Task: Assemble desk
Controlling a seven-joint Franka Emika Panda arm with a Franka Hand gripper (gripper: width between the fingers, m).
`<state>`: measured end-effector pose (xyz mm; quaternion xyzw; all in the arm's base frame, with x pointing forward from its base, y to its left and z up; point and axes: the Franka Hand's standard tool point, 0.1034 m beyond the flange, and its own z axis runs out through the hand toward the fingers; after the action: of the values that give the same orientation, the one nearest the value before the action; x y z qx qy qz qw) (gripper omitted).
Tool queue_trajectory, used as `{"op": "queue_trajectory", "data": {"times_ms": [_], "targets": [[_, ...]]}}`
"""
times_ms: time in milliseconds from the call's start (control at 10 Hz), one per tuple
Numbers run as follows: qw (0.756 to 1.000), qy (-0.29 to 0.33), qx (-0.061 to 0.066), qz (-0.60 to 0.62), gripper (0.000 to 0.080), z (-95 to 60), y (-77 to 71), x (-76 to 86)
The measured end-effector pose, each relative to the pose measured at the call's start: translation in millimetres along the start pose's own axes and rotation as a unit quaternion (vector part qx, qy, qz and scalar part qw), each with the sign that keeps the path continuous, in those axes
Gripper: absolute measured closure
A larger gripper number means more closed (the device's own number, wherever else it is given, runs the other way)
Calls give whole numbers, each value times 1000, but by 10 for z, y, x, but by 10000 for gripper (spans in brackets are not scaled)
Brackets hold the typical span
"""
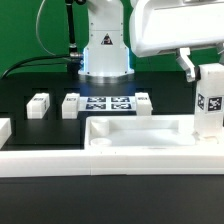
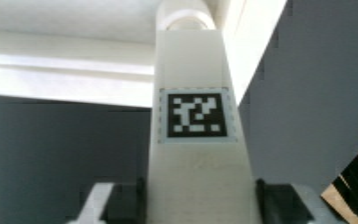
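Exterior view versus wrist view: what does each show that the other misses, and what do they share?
Only the exterior view: the whole desk top, three loose legs lying by the marker board, the arm's base and the front rail. Only the wrist view: the jaws closed on either side of the held leg, seen close up. Both: that leg, upright, with its black-and-white tag, and the black table.

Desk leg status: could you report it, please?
Gripper shut on desk leg, held upright. Leg at desk top end, exterior view's right. Nothing seen in the way.
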<state>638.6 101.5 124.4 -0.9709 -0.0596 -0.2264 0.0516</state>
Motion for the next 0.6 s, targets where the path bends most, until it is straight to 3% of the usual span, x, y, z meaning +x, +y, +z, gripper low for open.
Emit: {"op": "queue_trajectory", "data": {"times_ms": [300, 600], "targets": [[999, 40, -4, -1, 511, 28, -19, 49], [999, 44, -4, -2, 511, 30, -14, 55]]}}
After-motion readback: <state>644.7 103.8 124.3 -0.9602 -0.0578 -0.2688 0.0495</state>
